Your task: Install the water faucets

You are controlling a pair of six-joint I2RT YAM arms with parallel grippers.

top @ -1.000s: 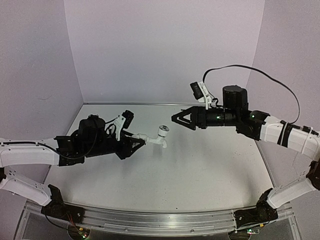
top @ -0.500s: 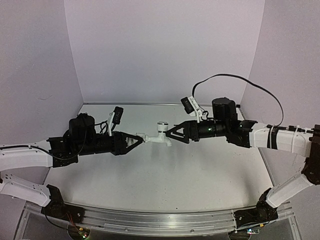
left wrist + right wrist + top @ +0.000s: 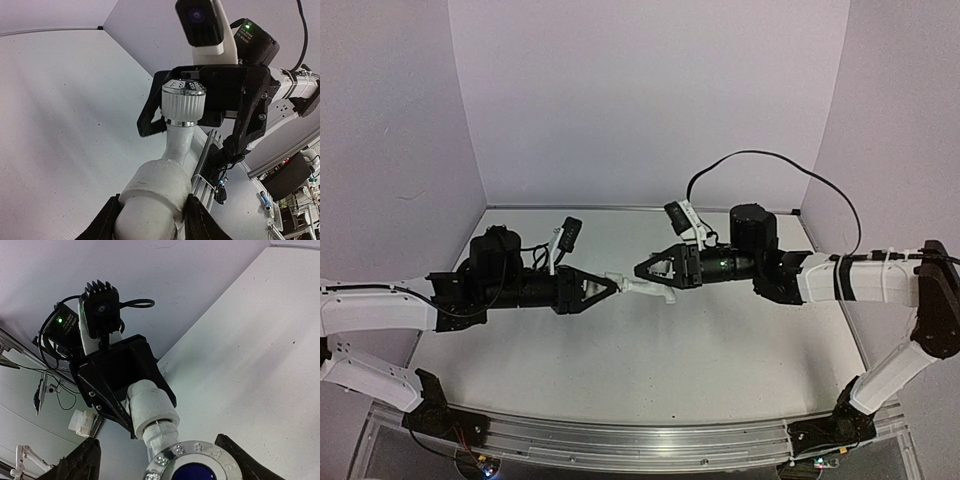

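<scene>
From the rail [image 3: 620, 440] at the near edge, both arms reach inward and meet over the middle of the table [image 3: 650, 370]. The left gripper [image 3: 612, 288] is clamped on the white elbow fitting [image 3: 152, 200], and the tap [image 3: 645, 290] stands out of that fitting toward the other arm. The hold looks meant to brace the joint so the tap can be turned. The right gripper [image 3: 645, 274] faces it head-on with its fingers [image 3: 80, 462] spread wide on either side of the ribbed, blue-centred knob [image 3: 184, 100], not touching it (lined up, by the look of it, to close on the knob and twist). Both parts appear to be held clear of the surface. The table beneath is pale and lightly speckled, and beyond it plain lilac walls [image 3: 650, 100] close in the back and sides.
</scene>
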